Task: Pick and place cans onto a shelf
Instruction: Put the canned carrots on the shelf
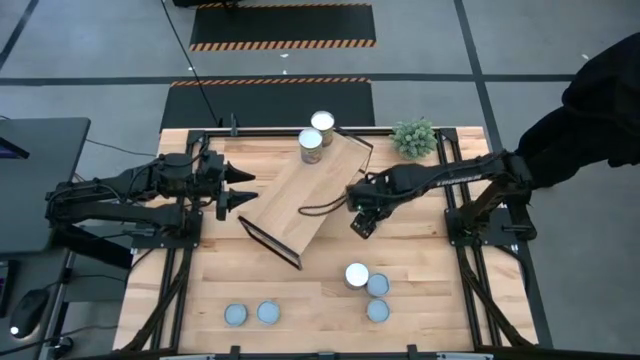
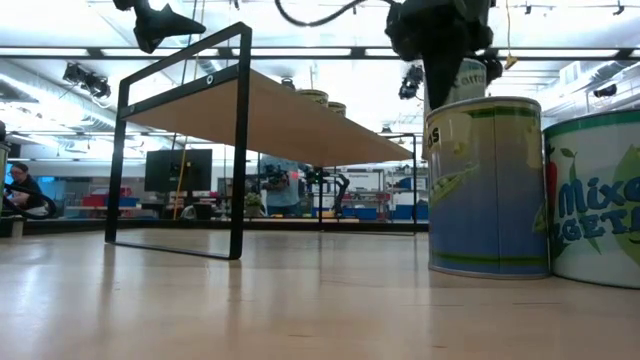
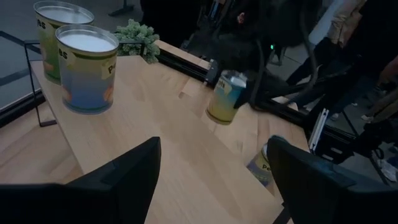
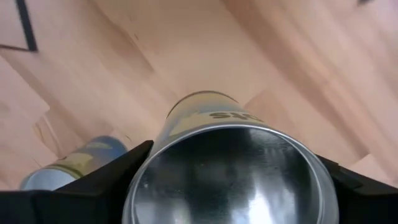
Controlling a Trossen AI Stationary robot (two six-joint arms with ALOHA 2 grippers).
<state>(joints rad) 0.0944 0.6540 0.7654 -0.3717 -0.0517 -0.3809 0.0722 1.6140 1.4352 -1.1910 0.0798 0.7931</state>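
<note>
Right pincer (image 1: 362, 222) clamped on a can (image 4: 227, 168), held raised off the tabletop (image 1: 300, 290) just beside the shelf (image 1: 305, 195). Two cans (image 1: 316, 135) upright on the shelf's far end. Left pincer (image 1: 240, 188) spread wide, empty, at the shelf's other side. Five more cans (image 1: 365, 285) on the tabletop, well apart from the shelf.

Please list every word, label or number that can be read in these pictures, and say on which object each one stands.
"Mixe" above "EGETA": cut-off label of the can at the edge, low view.
"PEAS", partly visible, running down the side: nearer can on the shelf, left wrist view.
Lettering on the can in the right tool: too blurred to read.
No other readable text.
</note>
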